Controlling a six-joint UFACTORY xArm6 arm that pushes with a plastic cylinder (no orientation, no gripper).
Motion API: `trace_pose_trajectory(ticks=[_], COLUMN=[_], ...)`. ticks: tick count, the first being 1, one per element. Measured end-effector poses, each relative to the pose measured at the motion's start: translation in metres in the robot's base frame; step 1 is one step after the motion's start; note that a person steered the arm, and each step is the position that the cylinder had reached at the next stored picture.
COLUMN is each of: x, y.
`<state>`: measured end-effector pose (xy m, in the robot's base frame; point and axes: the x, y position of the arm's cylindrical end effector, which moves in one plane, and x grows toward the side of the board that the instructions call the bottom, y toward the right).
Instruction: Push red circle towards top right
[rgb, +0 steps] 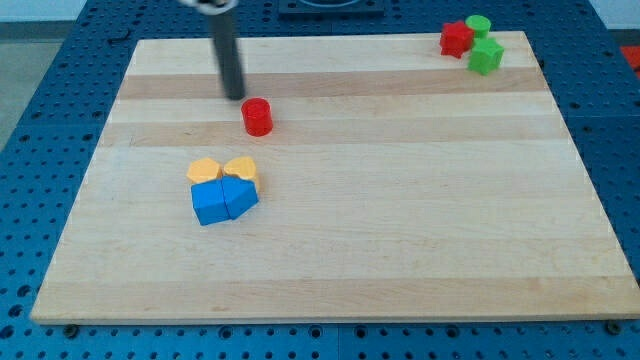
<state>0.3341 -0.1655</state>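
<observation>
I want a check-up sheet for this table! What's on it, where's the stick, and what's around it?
Surface: wooden board, pale, flat.
Job's things: red circle in the upper left part; my tip just to its upper left, whether touching cannot be told.
Clutter: two yellow blocks touching two blue blocks; red block and two green blocks at top right corner.
Grippers: none, only the rod.
Cables: nothing seen.
Surroundings: blue hole-dotted base.

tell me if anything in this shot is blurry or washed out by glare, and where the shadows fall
Camera view: lighting is even and soft, with no harsh glare on the pale wooden board. The dark rod's upper end is smeared at the view's top, and my tip is blurred too, up-left of the red cylinder block. Shadows are faint, hugging the blocks' bases. The blue blocks look crisp.
</observation>
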Motion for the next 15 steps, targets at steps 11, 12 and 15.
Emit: trace_pose_trajectory(ticks=[11, 12, 15], x=[-0.053, -0.053, -0.005], y=[0.186, 0.128, 0.106])
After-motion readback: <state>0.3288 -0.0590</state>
